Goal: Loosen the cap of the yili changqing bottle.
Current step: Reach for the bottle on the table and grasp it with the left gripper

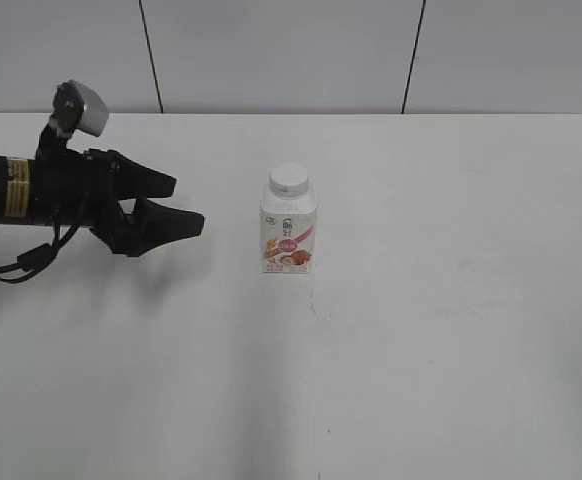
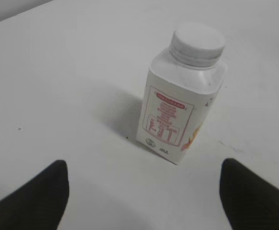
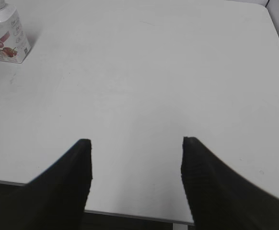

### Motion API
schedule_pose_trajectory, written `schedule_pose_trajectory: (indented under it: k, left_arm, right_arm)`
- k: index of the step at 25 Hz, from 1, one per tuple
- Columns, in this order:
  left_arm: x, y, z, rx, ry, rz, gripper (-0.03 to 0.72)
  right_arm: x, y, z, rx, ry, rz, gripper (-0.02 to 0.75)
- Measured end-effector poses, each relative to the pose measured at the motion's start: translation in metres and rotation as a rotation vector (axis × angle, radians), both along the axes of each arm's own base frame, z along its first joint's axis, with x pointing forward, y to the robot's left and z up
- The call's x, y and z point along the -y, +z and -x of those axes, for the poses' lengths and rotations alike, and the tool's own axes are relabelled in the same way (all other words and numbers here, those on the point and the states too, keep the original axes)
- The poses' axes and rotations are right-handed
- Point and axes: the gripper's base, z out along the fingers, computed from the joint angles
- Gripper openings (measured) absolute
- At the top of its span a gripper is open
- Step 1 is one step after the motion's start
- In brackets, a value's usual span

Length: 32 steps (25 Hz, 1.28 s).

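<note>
The yili changqing bottle (image 1: 289,235) stands upright at the middle of the white table, white with a pink-red fruit label. Its white ribbed cap (image 1: 289,179) sits on the neck. In the left wrist view the bottle (image 2: 180,112) and cap (image 2: 198,41) lie ahead of my jaws. My left gripper (image 1: 183,205) is open and empty, hovering to the left of the bottle, apart from it; its jaws (image 2: 142,191) show wide apart. My right gripper (image 3: 136,158) is open and empty near the table's front edge, out of the exterior view. The bottle (image 3: 6,36) is far at its upper left.
The white table (image 1: 451,330) spreads around the bottle with nothing else on it. A grey panelled wall (image 1: 291,50) runs behind it. The table's front edge (image 3: 130,214) shows under my right jaws.
</note>
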Motion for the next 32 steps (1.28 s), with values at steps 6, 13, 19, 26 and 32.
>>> schedule_pose_trajectory:
  k: [6, 13, 19, 26, 32]
  left_arm:
    - [0.013, -0.021, -0.022, -0.003, -0.125, 0.035, 0.586]
    - [0.041, -0.046, -0.039, -0.016, -0.243, 0.085, 0.585]
    - [0.059, -0.063, -0.050, -0.013, -0.302, 0.105, 0.585]
    - [0.076, -0.077, -0.057, -0.009, -0.351, 0.114, 0.584]
    - [0.093, -0.084, -0.059, -0.002, -0.393, 0.126, 0.579]
  right_arm:
    - [0.000, 0.000, 0.000, 0.000, 0.000, 0.000, 0.473]
    - [0.000, 0.000, 0.000, 0.000, 0.000, 0.000, 0.473]
    - [0.000, 0.000, 0.000, 0.000, 0.000, 0.000, 0.473]
    - [0.000, 0.000, 0.000, 0.000, 0.000, -0.001, 0.473]
    - [0.000, 0.000, 0.000, 0.000, 0.000, -0.001, 0.473]
